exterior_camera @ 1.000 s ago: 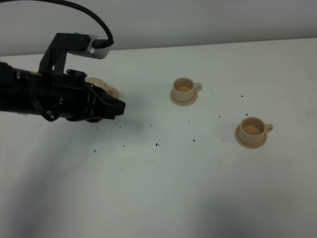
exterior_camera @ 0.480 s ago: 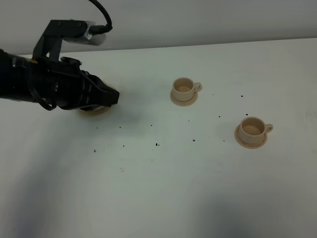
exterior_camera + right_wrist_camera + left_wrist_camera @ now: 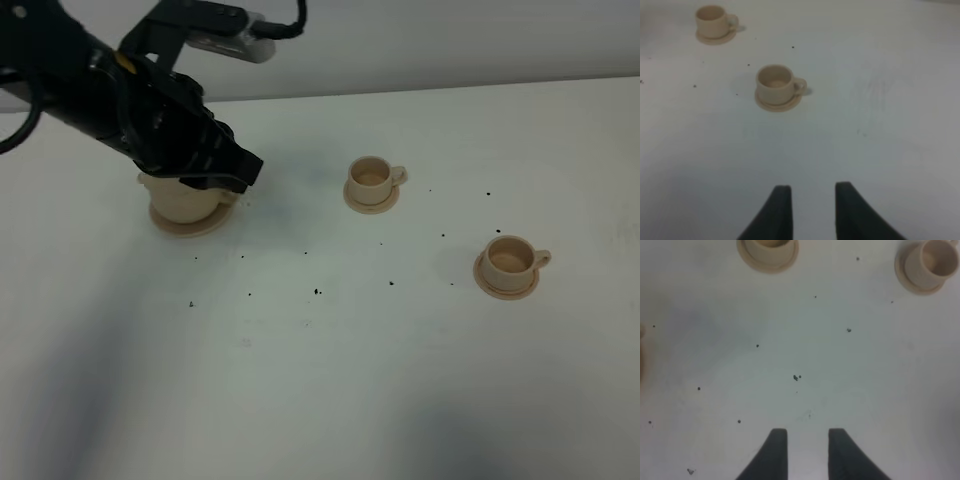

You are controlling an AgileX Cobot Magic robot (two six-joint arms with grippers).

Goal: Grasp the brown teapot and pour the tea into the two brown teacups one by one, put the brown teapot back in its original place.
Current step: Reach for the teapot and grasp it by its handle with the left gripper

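The brown teapot stands on its wide saucer, the original place, at the left of the table, with its upper part hidden by my left arm. My left gripper hangs open just right of the teapot, above the table, with nothing between its fingers. The two brown teacups sit on small saucers, one at the middle and one further right. My right gripper is open and empty, short of the right cup. The tea is out of view.
Small dark specks are scattered over the white table between teapot and cups. A pale wall runs along the table's far edge.
My left arm has risen and swung toward the back, uncovering more of the teapot on its saucer. The cups have not moved.
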